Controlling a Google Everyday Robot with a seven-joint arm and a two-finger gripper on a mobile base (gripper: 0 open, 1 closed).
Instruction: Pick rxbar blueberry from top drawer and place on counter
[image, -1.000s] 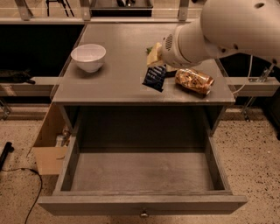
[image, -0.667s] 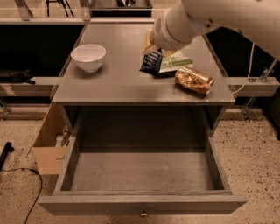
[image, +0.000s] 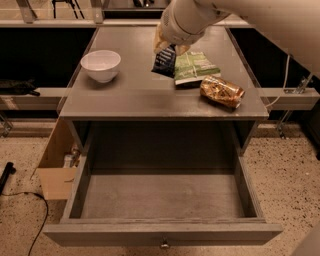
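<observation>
Above the counter (image: 125, 97), the gripper (image: 169, 48) clasps the rxbar blueberry (image: 164, 62) hanging under it, 1 green snack bag (image: 195, 66) just beside.

- A robot test space, more lab than home: a bare grey cabinet (image: 242, 136) with a counter (image: 130, 95) and an open drawer (image: 165, 233) stands alone on a speckled floor (image: 292, 172).
- A cardboard box (image: 54, 177) and a loose black cable (image: 39, 227) lie beside it; stand legs (image: 70, 6) show behind.
- A white robot hand (image: 169, 49) hangs over the counter's far side, gripping a dark snack bar (image: 164, 62).
</observation>
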